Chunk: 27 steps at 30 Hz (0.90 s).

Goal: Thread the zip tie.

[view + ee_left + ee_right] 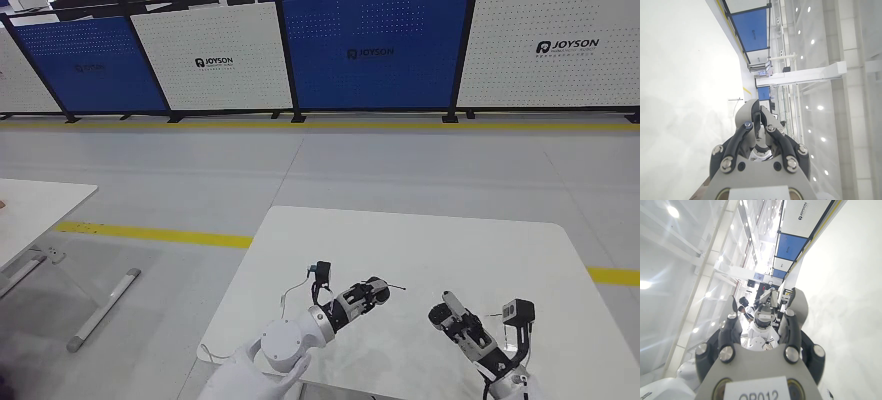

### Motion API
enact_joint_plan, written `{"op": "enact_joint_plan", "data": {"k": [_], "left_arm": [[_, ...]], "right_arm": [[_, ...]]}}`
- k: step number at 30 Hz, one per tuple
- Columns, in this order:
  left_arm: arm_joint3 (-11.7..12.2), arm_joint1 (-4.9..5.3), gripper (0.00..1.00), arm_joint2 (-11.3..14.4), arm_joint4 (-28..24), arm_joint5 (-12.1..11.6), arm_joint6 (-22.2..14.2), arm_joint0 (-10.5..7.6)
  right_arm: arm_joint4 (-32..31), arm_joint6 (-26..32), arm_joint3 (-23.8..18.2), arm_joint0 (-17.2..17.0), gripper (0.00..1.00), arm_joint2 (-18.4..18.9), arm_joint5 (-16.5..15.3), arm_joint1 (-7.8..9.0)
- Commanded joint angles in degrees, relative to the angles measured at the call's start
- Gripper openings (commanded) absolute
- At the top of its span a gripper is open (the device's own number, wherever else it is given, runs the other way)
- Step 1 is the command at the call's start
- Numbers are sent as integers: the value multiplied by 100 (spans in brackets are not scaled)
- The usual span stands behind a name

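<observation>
The zip tie (397, 288) is a thin black strip sticking out sideways from my left gripper (380, 291), above the white table (450, 240) near its front. In the left wrist view the fingers (753, 109) are pressed together, so the left gripper (760, 108) is shut on it. My right gripper (444, 303) is a short way to the right, apart from the tie. Seen from its own wrist, the right gripper (764, 300) is open and holds nothing, facing the left gripper (768, 298).
Most of the white tabletop (677, 56) is bare, with its front edge just behind both arms. A second white table (30, 200) stands off to the left across a strip of floor. Blue and white panels (370, 55) line the back.
</observation>
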Motion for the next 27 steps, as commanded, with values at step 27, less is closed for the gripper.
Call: {"op": "enact_joint_plan", "data": {"k": [27], "left_arm": [[-1116,129,0,-926,-772,-772,-273,656]], "right_arm": [[108,117,-70,-91,100,97,46,15]]}}
